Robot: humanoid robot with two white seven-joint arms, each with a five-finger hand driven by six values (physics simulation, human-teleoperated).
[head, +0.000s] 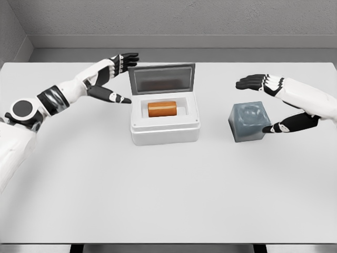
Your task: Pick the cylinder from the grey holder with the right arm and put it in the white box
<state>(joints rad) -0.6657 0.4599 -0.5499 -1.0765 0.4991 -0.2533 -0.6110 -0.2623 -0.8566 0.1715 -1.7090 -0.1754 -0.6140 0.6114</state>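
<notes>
cylinder [162, 109] lying inside white box [165, 126], lid up | grey holder [249, 122] empty | right hand [271, 100] fingers spread, holding nothing, beside holder | left hand [113, 79] spread near lid | risk: careless retreat nudges holder

The desk [158, 200] is a plain white surface reaching from the near edge to the far edge by the grey wall; a white box [165, 126] with its lid raised sits toward the far edge, about midway across; a grey holder [248, 122] rests nearer the right edge, apparently upright.
</notes>
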